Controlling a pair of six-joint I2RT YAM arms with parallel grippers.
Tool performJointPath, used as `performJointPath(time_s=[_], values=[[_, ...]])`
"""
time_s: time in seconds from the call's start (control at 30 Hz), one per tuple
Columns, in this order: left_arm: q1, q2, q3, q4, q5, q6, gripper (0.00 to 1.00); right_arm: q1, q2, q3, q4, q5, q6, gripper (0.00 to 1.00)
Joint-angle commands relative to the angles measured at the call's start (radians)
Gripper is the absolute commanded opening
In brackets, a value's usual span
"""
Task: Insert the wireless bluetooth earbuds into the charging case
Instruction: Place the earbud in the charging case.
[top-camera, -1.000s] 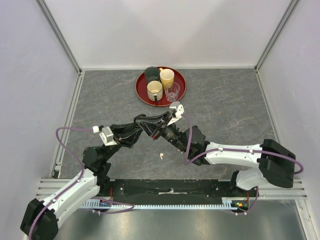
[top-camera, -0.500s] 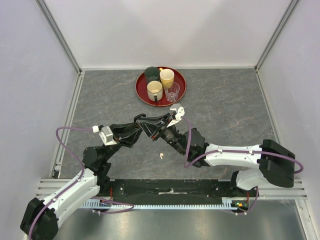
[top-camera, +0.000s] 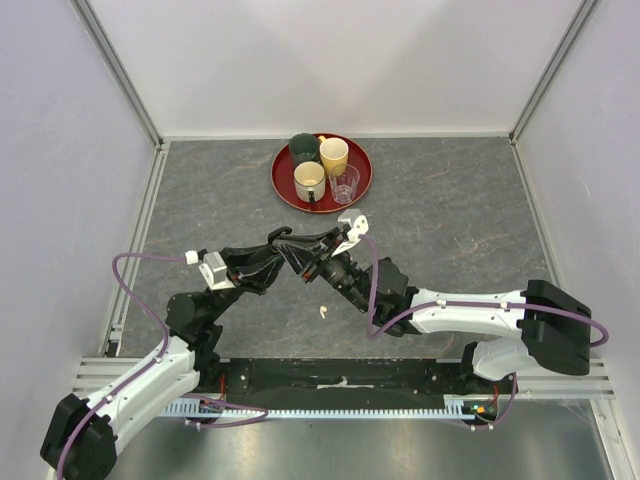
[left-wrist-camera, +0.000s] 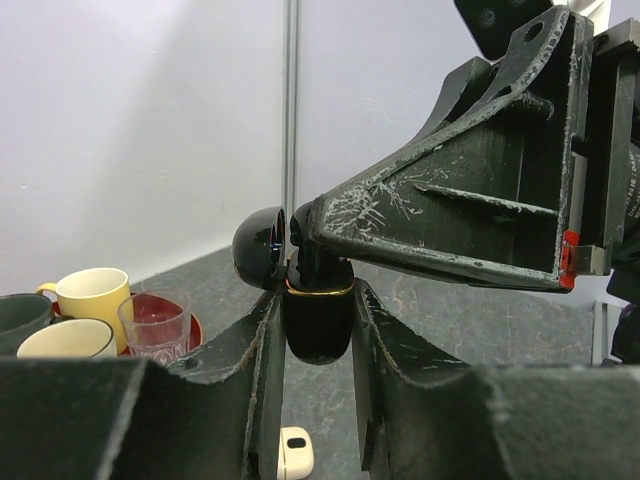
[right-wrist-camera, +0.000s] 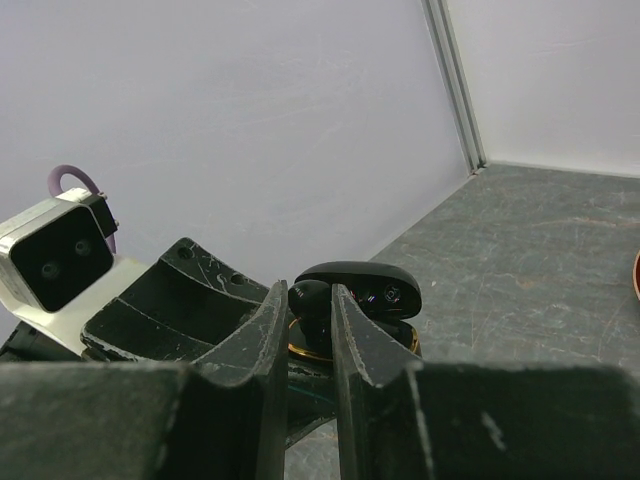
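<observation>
The left gripper clamps the black charging case upright, with its lid open. The right gripper, almost closed, pinches a black earbud just above the case's mouth. A cream earbud lies on the table just nearer.

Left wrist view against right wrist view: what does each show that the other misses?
Only the left wrist view shows the mugs and glass, plus a loose cream-white earbud. Only the right wrist view shows a black earbud pinched in the right gripper, and the left arm's camera. Both show the open black charging case, held by the left gripper.
</observation>
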Motion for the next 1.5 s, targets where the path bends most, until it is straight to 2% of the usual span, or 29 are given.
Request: performJointPath(time_s=[0.0, 0.07, 0.43, 0.9, 1.17, 1.37, 1.43, 1.47], values=[[0.001, -0.025, 0.037, 0.127, -0.041, 0.007, 0.02, 0.001, -0.017, 0.028, -0.09, 0.06, -0.05, 0.11], [0.001, -0.028, 0.039, 0.118, -0.046, 0.015, 0.02, 0.005, -0.018, 0.037, -0.099, 0.054, -0.057, 0.12], [0.001, -0.031, 0.042, 0.104, -0.051, 0.024, 0.02, 0.009, -0.04, 0.041, -0.096, 0.049, -0.067, 0.35], [0.001, -0.018, 0.043, 0.102, -0.034, 0.015, 0.02, 0.009, -0.057, 0.055, -0.056, 0.036, -0.07, 0.44], [0.001, -0.026, 0.034, 0.089, -0.035, 0.013, 0.02, 0.012, -0.114, 0.075, -0.016, -0.001, -0.116, 0.59], [0.001, -0.044, 0.034, 0.059, -0.04, 0.018, 0.02, 0.01, -0.152, 0.086, -0.054, 0.028, -0.131, 0.66], [0.001, -0.057, 0.034, 0.044, -0.041, 0.019, 0.02, 0.01, -0.167, 0.101, -0.091, 0.069, -0.123, 0.74], [0.001, -0.06, 0.034, 0.038, -0.046, 0.021, 0.02, 0.01, -0.17, 0.112, -0.163, 0.095, -0.113, 0.76]])
